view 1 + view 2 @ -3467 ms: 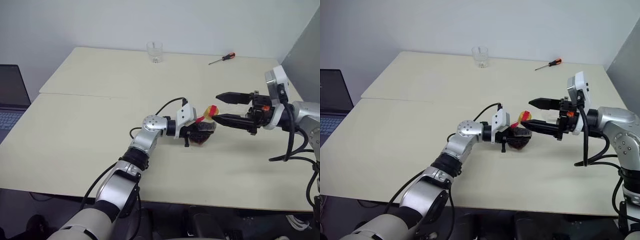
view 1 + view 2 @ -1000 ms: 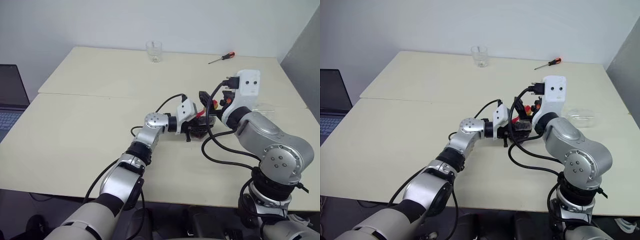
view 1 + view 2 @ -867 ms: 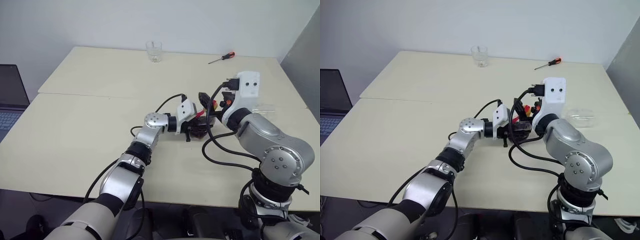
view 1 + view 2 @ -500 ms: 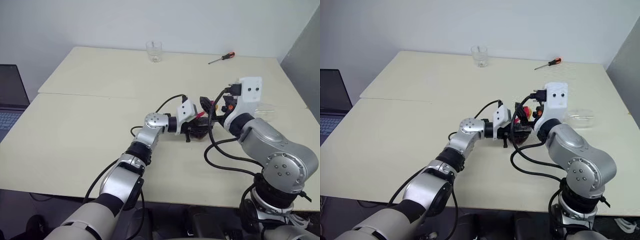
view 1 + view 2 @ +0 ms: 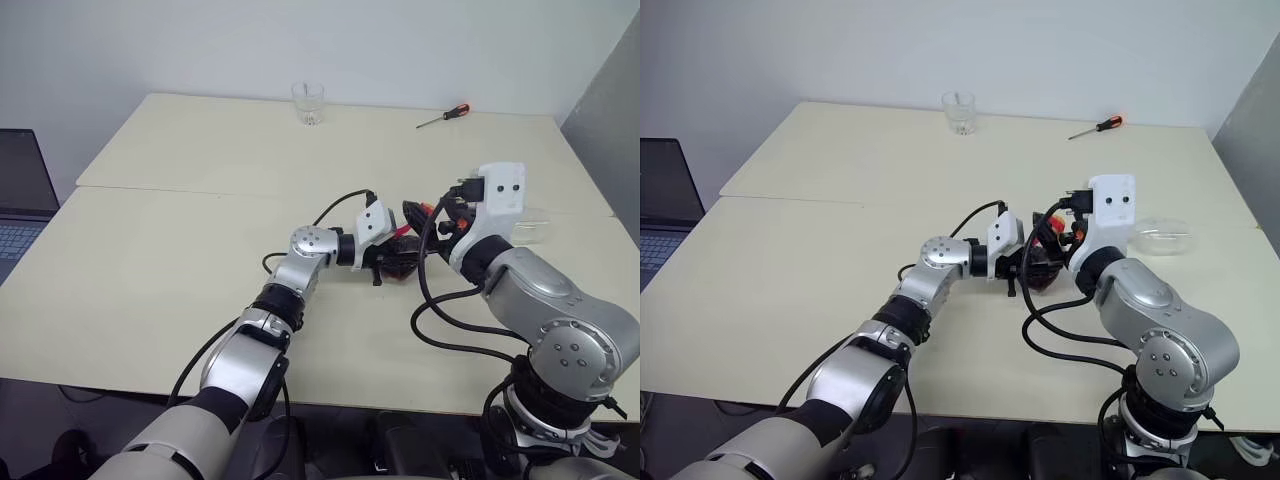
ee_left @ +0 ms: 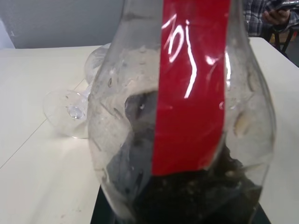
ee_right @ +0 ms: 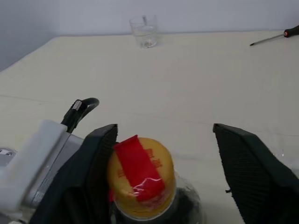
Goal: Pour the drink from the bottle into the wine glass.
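At the left edge a laptop [image 5: 20, 195] is cut off by the frame. On the cream surface [image 5: 180, 250], near its middle, the left pincer [image 5: 385, 262] is clamped on the bottle [image 5: 400, 262], holding it upright. The left wrist view shows its rounded clear body with a red label strip [image 6: 189, 88] running down it and the drink [image 6: 187, 196], dark and almost black, low in the belly. From above, the cap [image 7: 140, 175] is yellow with a red band across it. The right pincer [image 7: 163, 163] straddles that cap, one finger [image 7: 96, 158] touching it, the other standing clear; whether it grips the cap cannot be told. Past the bottle the wine glass [image 6: 74, 109] lies on its side, half hidden; in the head views it is a faint clear shape [image 5: 1162, 236] to the right. A tumbler [image 5: 308, 103] and a screwdriver [image 5: 445, 116] sit at the far edge. A second ago the right fingers stood wider; they have narrowed around the cap.
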Robot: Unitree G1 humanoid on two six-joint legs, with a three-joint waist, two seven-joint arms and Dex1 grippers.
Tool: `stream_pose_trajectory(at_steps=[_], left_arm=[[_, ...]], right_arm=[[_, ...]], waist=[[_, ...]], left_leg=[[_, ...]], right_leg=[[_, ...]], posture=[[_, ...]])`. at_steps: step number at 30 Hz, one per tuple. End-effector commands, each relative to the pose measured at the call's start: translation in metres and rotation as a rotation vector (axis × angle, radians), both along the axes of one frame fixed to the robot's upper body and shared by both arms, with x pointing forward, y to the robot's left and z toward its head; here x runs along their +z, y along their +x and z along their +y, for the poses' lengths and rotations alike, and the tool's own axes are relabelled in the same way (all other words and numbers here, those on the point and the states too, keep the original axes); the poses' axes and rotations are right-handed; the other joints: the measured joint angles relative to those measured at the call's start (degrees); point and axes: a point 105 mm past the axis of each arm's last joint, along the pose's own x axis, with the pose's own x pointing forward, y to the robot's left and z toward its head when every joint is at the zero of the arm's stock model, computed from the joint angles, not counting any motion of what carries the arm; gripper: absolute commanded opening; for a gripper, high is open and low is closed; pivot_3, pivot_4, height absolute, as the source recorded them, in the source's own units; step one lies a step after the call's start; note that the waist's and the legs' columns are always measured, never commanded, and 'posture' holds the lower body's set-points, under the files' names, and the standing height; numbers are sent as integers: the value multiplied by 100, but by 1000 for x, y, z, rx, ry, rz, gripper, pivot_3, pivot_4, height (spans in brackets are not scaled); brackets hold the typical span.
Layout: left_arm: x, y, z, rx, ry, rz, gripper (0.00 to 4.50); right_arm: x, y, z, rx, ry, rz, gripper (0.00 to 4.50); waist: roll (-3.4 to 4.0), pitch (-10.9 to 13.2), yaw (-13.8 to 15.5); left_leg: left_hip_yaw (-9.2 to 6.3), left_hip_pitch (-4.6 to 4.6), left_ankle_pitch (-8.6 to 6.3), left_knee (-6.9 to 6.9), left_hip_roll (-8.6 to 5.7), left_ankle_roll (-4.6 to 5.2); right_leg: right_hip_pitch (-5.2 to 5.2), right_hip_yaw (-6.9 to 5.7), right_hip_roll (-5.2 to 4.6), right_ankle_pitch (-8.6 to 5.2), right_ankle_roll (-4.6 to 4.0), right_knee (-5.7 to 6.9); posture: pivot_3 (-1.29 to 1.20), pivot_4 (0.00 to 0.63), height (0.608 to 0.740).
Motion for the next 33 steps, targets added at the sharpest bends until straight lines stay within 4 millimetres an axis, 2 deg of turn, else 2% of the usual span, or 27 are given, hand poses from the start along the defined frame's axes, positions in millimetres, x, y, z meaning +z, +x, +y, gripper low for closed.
stream_pose_trajectory(at_steps=[1,3,4,12,15,17,19,22,23,26,29,33], left_arm=[[18,2,1,0,-42,-60,800],[17,2,1,-1,-42,-58,800],[17,2,1,-1,-41,-58,800],[16,0,0,-9,-38,-54,799],[17,0,0,-12,-39,-55,798],[18,1,1,-5,-41,-59,798],[18,2,3,7,-44,-61,798],[17,3,6,19,-47,-58,798],[16,2,8,21,-47,-56,798],[15,1,9,23,-48,-54,798],[14,-1,9,23,-51,-51,798],[15,-2,8,23,-52,-50,798]], right_arm=[[17,-6,-9,-38,3,-88,1993],[21,-8,-6,-13,9,-107,1294],[22,-9,-5,-4,11,-115,1188],[21,-15,0,123,-78,-136,1188],[28,-3,-25,101,-82,-145,1188],[34,8,-58,4,-33,-157,1188],[30,16,-94,-128,3,-142,1188],[4,19,-141,-307,14,-82,1188],[-13,18,-161,-390,31,-45,1188],[-55,9,-196,-562,40,34,1188],[-105,-7,-217,-702,-7,132,1188],[-128,-11,-219,-748,-29,159,1188]], waist=[[0,0,0],[0,0,0],[0,0,0],[0,0,1],[-1,0,2],[-1,0,4],[-1,1,11],[-1,0,17],[-1,0,17],[1,0,17],[2,-1,14],[13,-5,-26]], left_leg=[[0,0,0,0,0,0],[0,0,0,0,0,0],[0,0,0,0,0,0],[1,0,0,0,-1,0],[1,0,0,0,-2,0],[1,0,0,1,-3,0],[3,0,0,2,-4,0],[4,0,0,-2,-3,0],[2,0,0,-5,-2,0],[4,0,0,-7,-2,0],[9,1,0,-6,-2,0],[14,9,0,-4,-2,0]], right_leg=[[0,0,0,0,0,0],[0,0,0,0,0,0],[0,0,0,0,0,-1],[0,0,-1,0,0,-3],[0,0,0,0,0,-3],[2,-1,-2,0,0,-3],[2,0,-3,0,0,-4],[2,1,-2,0,0,-6],[3,1,0,0,0,-9],[1,4,1,-1,-1,-7],[-1,6,1,-1,0,-4],[-1,15,1,-1,1,0]], posture=[[0,150,740],[0,150,740],[0,150,740],[0,150,740],[0,150,740],[0,150,740],[0,150,740],[0,150,740],[0,150,740],[0,150,740],[0,150,740],[0,150,740]])
